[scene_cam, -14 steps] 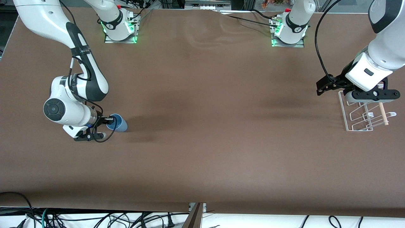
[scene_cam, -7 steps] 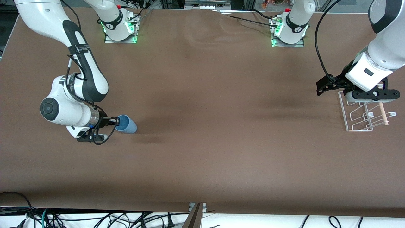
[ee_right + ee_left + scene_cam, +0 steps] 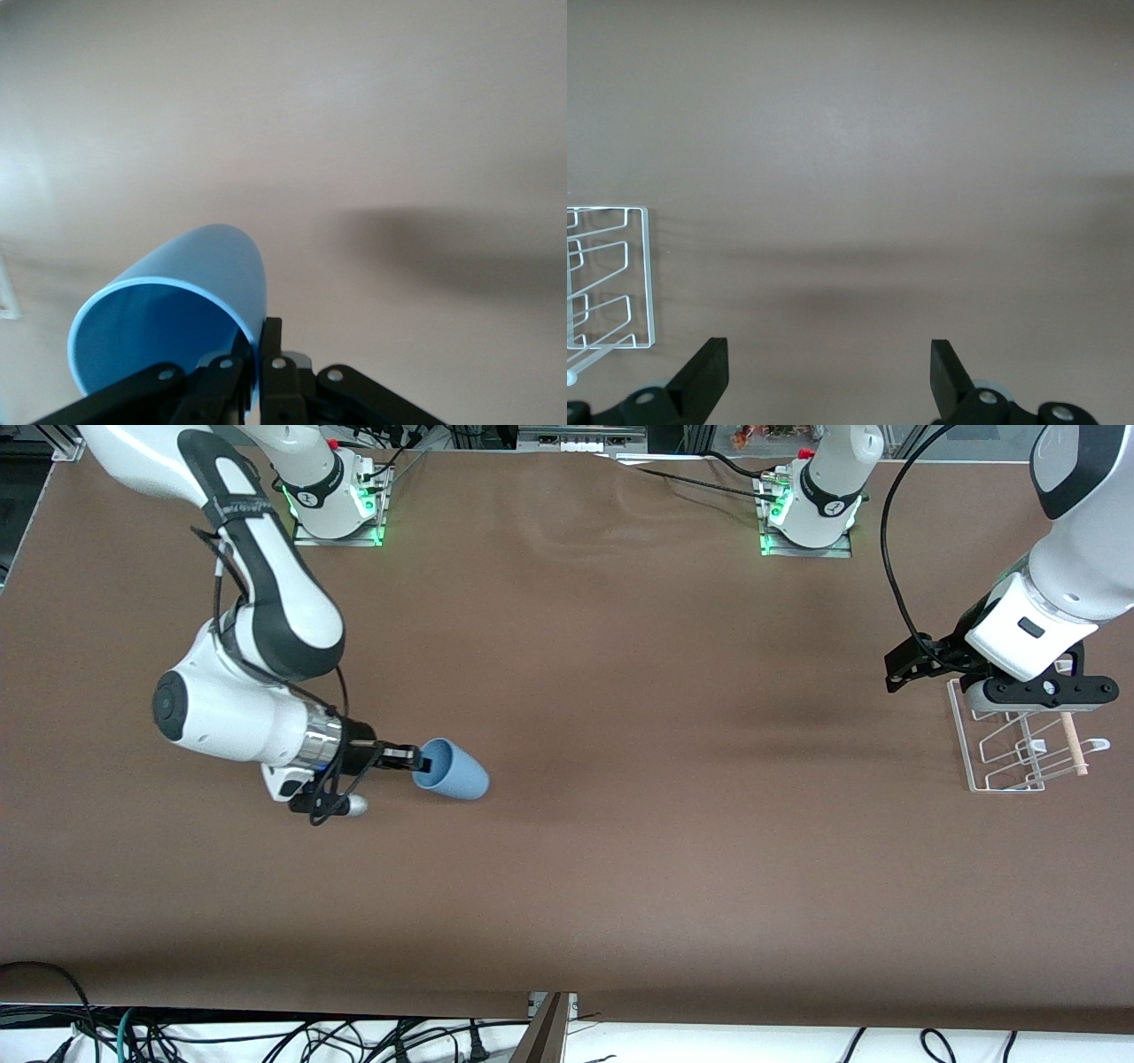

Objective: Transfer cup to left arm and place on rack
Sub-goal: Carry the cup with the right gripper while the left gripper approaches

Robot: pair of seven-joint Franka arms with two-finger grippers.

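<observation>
Table (image 3: 620, 868): brown surface, both arm bases along one edge.

Left arm (image 3: 1063, 558): waiting, left gripper (image 3: 824, 376) over the table just beside the rack (image 3: 1019, 753), fingers spread wide with nothing between them.

Rack: white wire with a pale wooden rod, at the left arm's end of the table.

Right gripper (image 3: 416, 760): over the table toward the right arm's end, pinching the rim of the cup (image 3: 454, 771).

Cup: light blue, carried tilted, base lower than the mouth; mouth faces the right gripper, base points toward the left arm's end.
</observation>
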